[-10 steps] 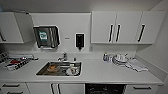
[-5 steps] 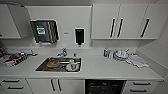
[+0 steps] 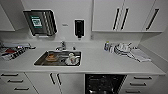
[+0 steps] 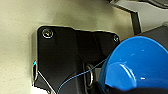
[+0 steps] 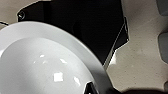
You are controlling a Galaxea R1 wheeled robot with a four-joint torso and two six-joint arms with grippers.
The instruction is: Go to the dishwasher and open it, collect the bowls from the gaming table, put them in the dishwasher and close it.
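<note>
The dishwasher (image 3: 103, 83) is under the white counter, right of the sink. Its front stands open and shows a dark racked interior. In the left wrist view a bright-blue bowl (image 4: 140, 65) hangs close to the camera above the pale floor, with my left gripper (image 4: 125, 89) shut on its rim. In the right wrist view a white bowl (image 5: 47, 65) shows large, and my right gripper (image 5: 100, 90) is shut on its edge. The gaming table is out of view.
A steel sink (image 3: 40, 61) with dishes in it is set in the counter (image 3: 100, 62). Stacked plates (image 3: 122, 48) and a cloth lie at the right, and a rack of utensils (image 3: 12, 51) at the left. A towel dispenser (image 3: 41, 22) and a soap dispenser (image 3: 79, 28) hang on the wall. Cupboard doors on the left and drawers on the right flank the dishwasher.
The whole head picture has shifted upward, so the camera has moved. More of the open dishwasher now shows at the bottom edge.
</note>
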